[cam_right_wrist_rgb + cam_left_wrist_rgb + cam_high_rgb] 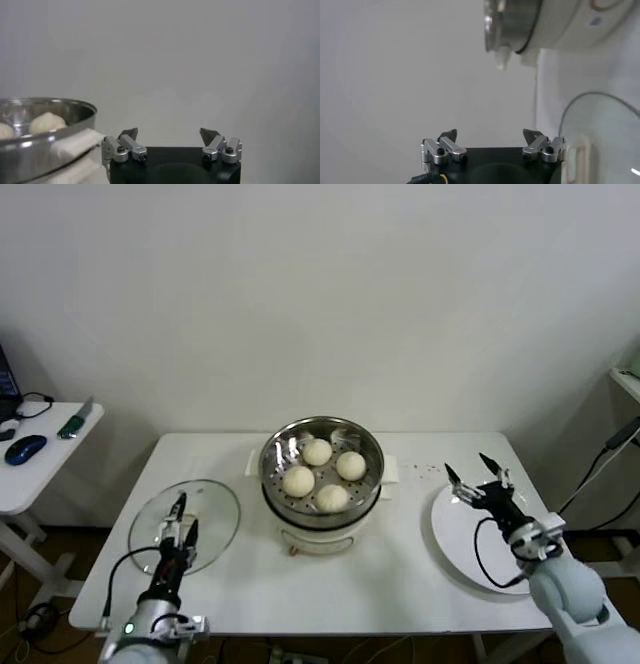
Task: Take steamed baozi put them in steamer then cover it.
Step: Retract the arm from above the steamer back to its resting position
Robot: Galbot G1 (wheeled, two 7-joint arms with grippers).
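Beyond the left fingers (447,142), the steamer (512,25) is cut off by the frame edge. The lid (600,135) beside them runs out of frame. Beside the right fingers (129,136), two baozi show above the steamer's rim.

left end effector (181,516) open, right end effector (476,470) open

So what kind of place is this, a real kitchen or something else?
Probably a lab or test room staged as a kitchen, not a real one. A round stainless-steel steamer basket sits on a plain white table against a bare white wall, and a side desk holds a blue computer mouse.
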